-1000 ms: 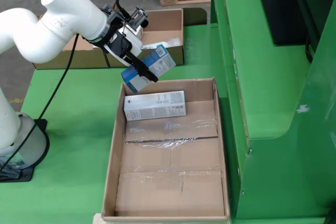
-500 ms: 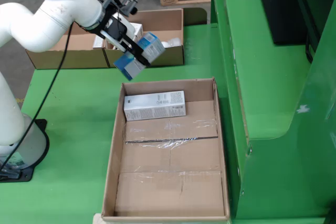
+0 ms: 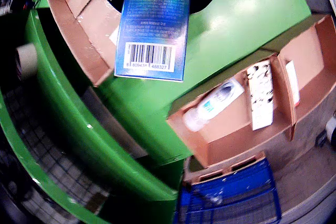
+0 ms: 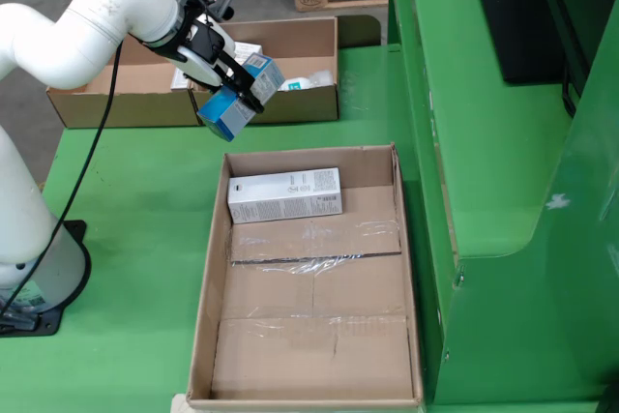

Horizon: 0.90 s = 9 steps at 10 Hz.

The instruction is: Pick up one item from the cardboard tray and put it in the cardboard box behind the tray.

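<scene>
Green worktop (image 4: 135,210); grey floor at its far edge. Blue carton (image 4: 242,96) is gripped by closed fingers (image 4: 224,73), held aloft between far cardboard box (image 4: 300,103) and near-edge cardboard tray (image 4: 208,278); white carton (image 4: 285,195) remains in tray.

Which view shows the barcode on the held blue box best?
The view that rides on the gripper: the blue box fills the top centre and its barcode faces the lens. In the view from the side, the gripper holds the same box tilted, small, with no barcode visible.
</scene>
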{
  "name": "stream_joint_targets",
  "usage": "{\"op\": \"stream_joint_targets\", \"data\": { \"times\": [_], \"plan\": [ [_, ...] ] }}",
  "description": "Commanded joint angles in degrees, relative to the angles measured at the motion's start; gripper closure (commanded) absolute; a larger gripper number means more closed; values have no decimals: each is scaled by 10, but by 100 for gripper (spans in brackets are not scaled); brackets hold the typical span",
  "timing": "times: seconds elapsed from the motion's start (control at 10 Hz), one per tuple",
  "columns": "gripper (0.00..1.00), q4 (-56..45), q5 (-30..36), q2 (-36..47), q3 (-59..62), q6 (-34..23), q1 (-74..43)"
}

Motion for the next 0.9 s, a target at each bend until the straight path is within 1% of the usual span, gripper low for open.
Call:
{"op": "stream_joint_targets", "data": {
  "times": [0.0, 0.4, 0.5, 0.6, 0.8],
  "plan": [
    [100, -7, 4, 8, 27, -35, 12],
    [100, -20, 5, -23, 54, -68, 36],
    [100, -37, 4, -50, 88, -73, 44],
    [100, -37, 4, -50, 88, -73, 44],
    [100, -75, -3, -105, 164, -81, 66]
  ]
}}
